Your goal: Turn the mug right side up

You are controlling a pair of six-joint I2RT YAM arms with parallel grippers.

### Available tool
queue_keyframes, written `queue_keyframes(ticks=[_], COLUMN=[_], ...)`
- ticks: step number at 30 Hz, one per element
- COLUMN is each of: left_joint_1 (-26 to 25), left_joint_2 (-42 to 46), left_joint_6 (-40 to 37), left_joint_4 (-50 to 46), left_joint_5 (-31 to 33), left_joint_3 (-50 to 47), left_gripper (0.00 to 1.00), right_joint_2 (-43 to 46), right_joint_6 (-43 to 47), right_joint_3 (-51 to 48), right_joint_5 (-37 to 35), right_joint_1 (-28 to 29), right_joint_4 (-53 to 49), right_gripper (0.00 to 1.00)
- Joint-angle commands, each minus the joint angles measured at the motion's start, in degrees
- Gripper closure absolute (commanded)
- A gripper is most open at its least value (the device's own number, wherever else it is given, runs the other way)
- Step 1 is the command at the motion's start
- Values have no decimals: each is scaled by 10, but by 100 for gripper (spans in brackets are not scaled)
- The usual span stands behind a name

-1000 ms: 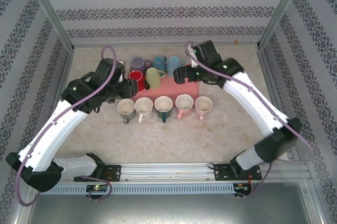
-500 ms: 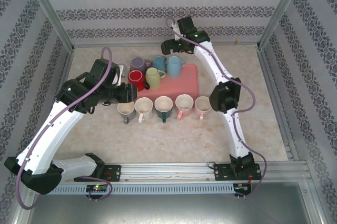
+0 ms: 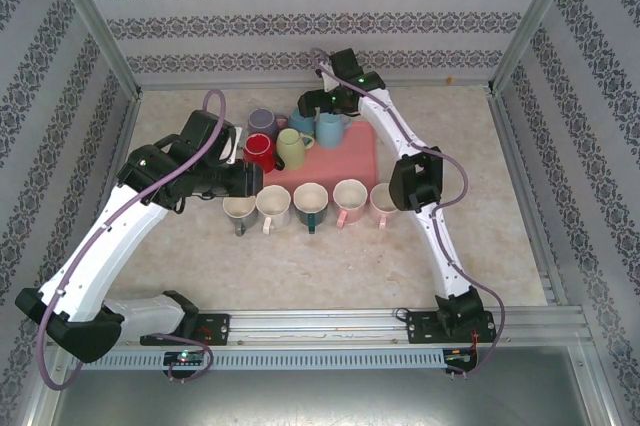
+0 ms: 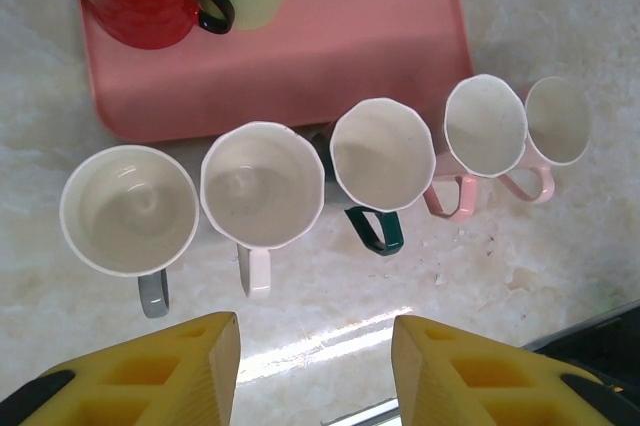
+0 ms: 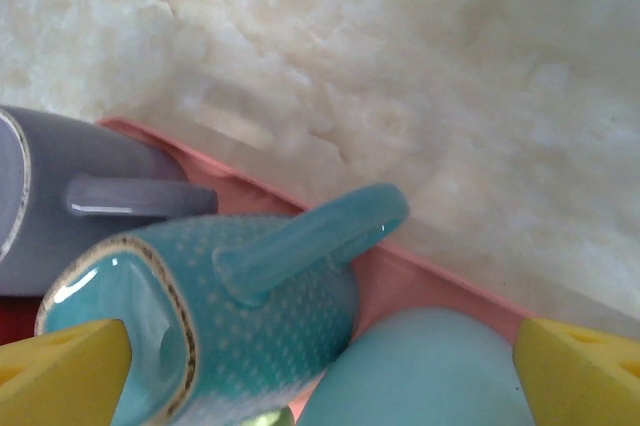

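On the pink tray (image 3: 355, 151) several mugs stand bottom up: purple (image 3: 262, 122), red (image 3: 260, 151), green (image 3: 292, 148), dotted teal (image 3: 303, 123) and light blue (image 3: 330, 127). My right gripper (image 3: 308, 106) hovers open over the tray's back edge. In the right wrist view the dotted teal mug (image 5: 250, 316) lies between the yellow fingertips (image 5: 60, 366) without touching them, its handle (image 5: 310, 241) pointing up. My left gripper (image 4: 315, 356) is open and holds nothing, high above the row of upright mugs.
Several upright white-lined mugs stand in a row on the table before the tray: grey-handled (image 4: 130, 208), white-handled (image 4: 262, 184), green-handled (image 4: 383, 154) and two pink-handled (image 4: 486, 126). A purple mug (image 5: 70, 196) and a light blue mug (image 5: 420, 376) crowd the teal one. Patterned walls enclose the table.
My right arm has swung from the tray's right side to its back edge and come down over the teal mugs. The left arm shifted only slightly.
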State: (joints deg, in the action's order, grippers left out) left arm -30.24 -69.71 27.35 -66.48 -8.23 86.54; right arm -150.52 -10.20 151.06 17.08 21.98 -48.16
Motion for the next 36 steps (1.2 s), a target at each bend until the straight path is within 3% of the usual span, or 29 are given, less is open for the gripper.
queue_keyframes(ticks=[1,6,21,28,36], left_joint_1=[9,9,9,8,9], left_joint_2=[-1,-5,11,11,11], left_joint_6=[-6,3,27,32,27], left_joint_4=[8,18,34,39,33], left_joint_5=[-7,-16,-20,-25,-21], left_joint_3=[1,-1,-20,-30,-32], left_gripper=[55,55,56,56,56], right_joint_2=[57,105,240,175,124], right_joint_6=[12,28,102,125,123], right_joint_3=[-64,-137,-348,-265,-227], right_joint_5=[18,17,-114,-172,-151], right_joint_1=[3,7,55,57,53], right_joint_4=[-6,-8,-21,-66,-82], right_gripper=[2,2,3,2,2])
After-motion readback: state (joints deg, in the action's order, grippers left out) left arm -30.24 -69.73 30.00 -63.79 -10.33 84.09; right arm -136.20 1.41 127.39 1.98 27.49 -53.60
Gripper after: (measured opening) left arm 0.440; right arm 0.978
